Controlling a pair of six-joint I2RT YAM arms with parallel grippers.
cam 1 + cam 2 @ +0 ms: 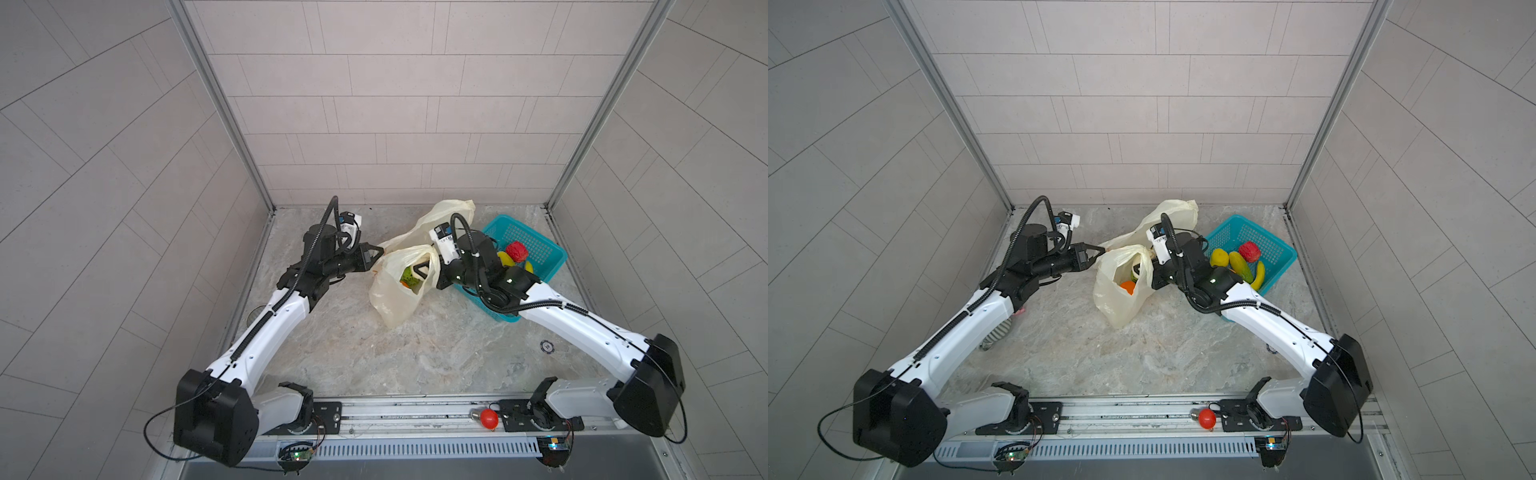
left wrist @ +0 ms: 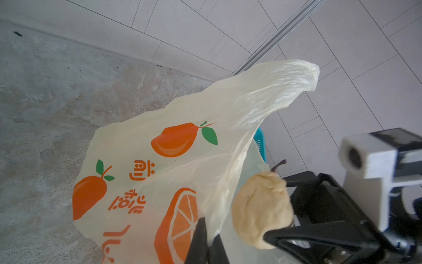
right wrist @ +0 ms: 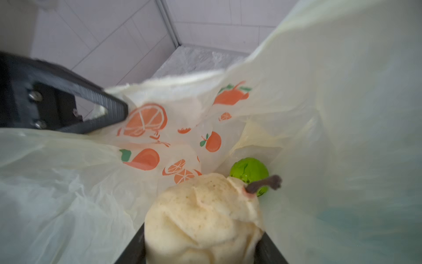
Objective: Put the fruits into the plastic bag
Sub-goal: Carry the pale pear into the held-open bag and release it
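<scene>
The left gripper (image 2: 209,237) is pinched closed on the rim of the thin, crinkly pale-yellow plastic bag (image 2: 159,118), apparently lifting that edge so the mouth gapes. The right gripper (image 3: 203,251), half spread, clasps a whitish brown-stemmed toy pear (image 3: 203,212) inside that mouth above a bumpy green toy ball (image 3: 249,170), seemingly ready to release it. Orange script (image 2: 137,176) sits among the bag's printed fruit pictures, but I cannot read it; other toy fruits, including a bumpy red ball (image 1: 516,250), lie in the teal perforated plastic basket (image 1: 536,245) just beside the bag.

Pale tiled walls (image 1: 374,104) stand on three sides, with metal corner posts (image 1: 222,104). The floor (image 1: 415,353) is grey marbled stone.
</scene>
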